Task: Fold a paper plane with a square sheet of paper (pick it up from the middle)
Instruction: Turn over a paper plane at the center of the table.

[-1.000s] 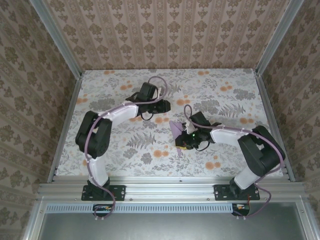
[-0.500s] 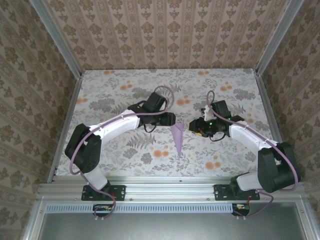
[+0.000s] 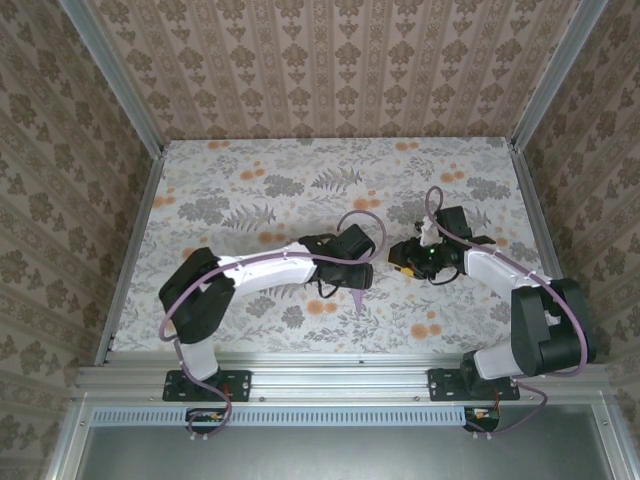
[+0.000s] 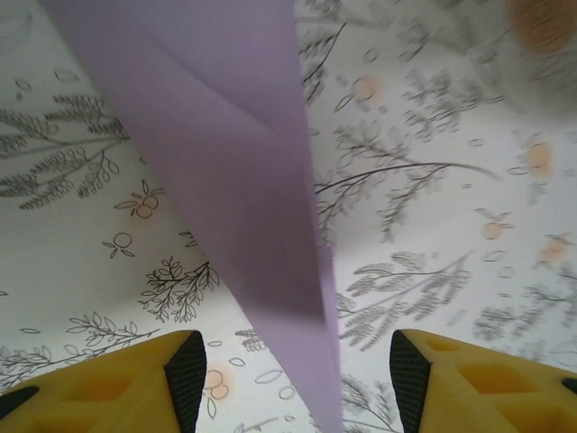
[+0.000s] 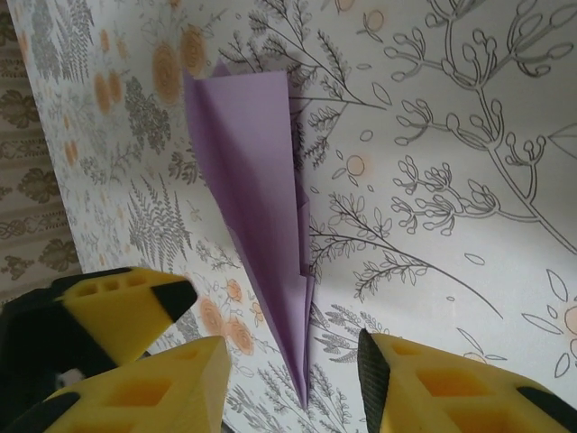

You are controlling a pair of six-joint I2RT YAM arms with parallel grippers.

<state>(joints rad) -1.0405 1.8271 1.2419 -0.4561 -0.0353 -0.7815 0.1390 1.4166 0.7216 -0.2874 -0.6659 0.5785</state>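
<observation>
Left gripper (image 4: 297, 365) fingers spread wide, gripping nothing, straddling the paper plane (image 4: 243, 180) on floral table (image 3: 250, 180), near front centre. Plane's wide end cut off; from above only its tip shows. Right gripper (image 5: 290, 361) also spread, empty, just beside plane

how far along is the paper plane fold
Done: the plane is already a slim, creased dart lying on the table. In hand: nothing is gripped; the left fingers stand open on either side of it, and the right fingers are open, off the paper. Left: probably little, perhaps a final press on the crease.
</observation>
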